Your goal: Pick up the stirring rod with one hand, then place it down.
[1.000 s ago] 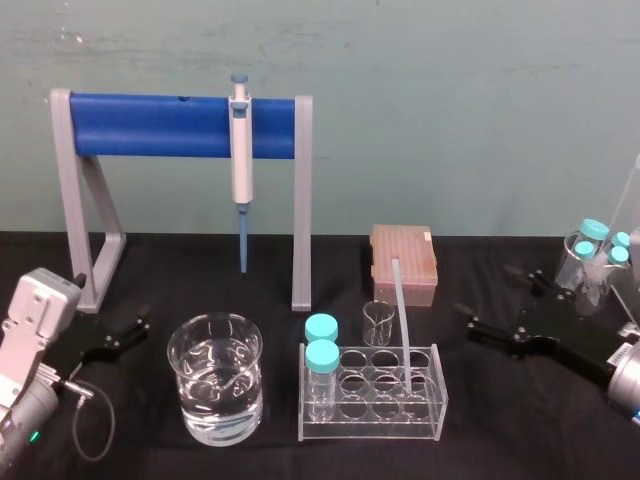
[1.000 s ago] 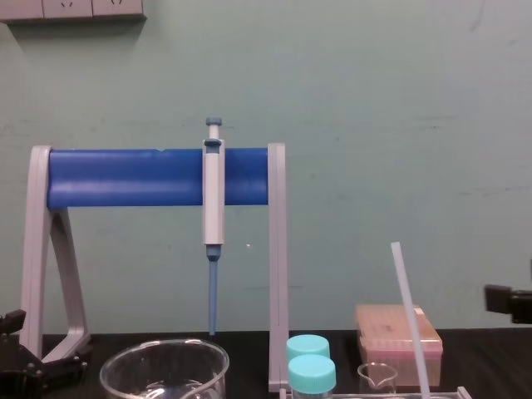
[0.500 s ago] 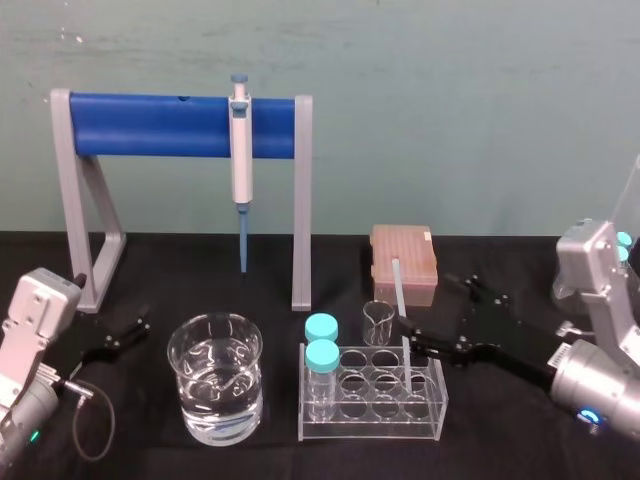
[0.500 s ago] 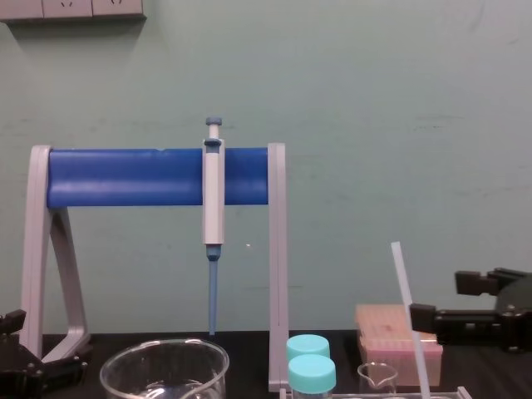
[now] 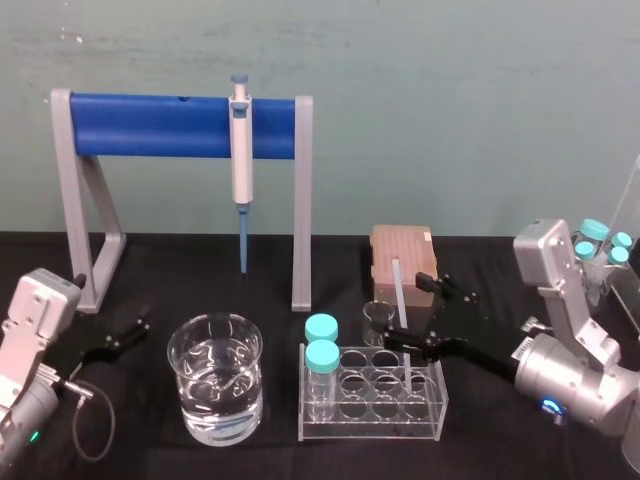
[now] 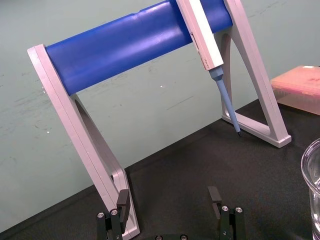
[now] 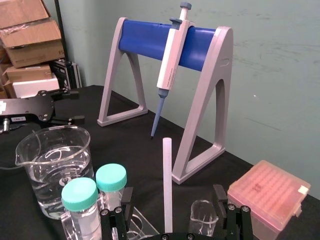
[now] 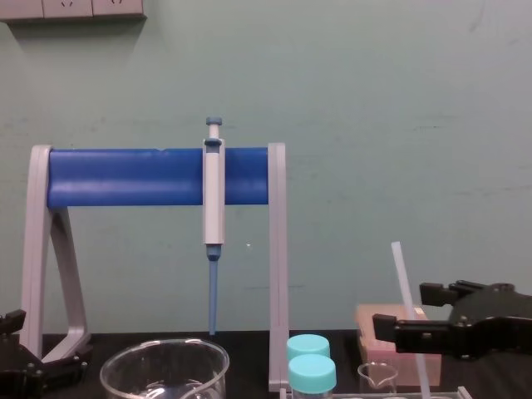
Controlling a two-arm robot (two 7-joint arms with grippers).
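Right claw (image 5: 403, 308): reaches in from the right, above the right end of the rack; jaws spread wide, holding nothing.
Gap: in the right wrist view the stirring rod (image 7: 167, 185) rises up the middle of the opening, with a finger (image 7: 124, 197) on either side and neither touching it.
Stirring rod: stands leaning in a hole at the right end of the clear rack (image 5: 370, 427), with most of its length sticking up above the rim.
Close by: a small empty beaker (image 5: 378, 318) just behind the rack and a pink box (image 5: 405, 250) beyond it; two teal-capped tubes (image 5: 321, 355) at the rack's left end, apart from the claw.
Left claw (image 5: 122, 338): parked low on the left of the table near the foot of the blue stand, jaws apart and empty.
Step in hand: the pick-up, apparently just short of the grasp.
Next move: likely to pinch the rod evenly at mid-height, then draw it up along its own lean so it leaves the hole without dragging the rack.
Care: the rod looks thin and smooth; an off-centre squeeze could lever it against the rack or knock the small beaker.
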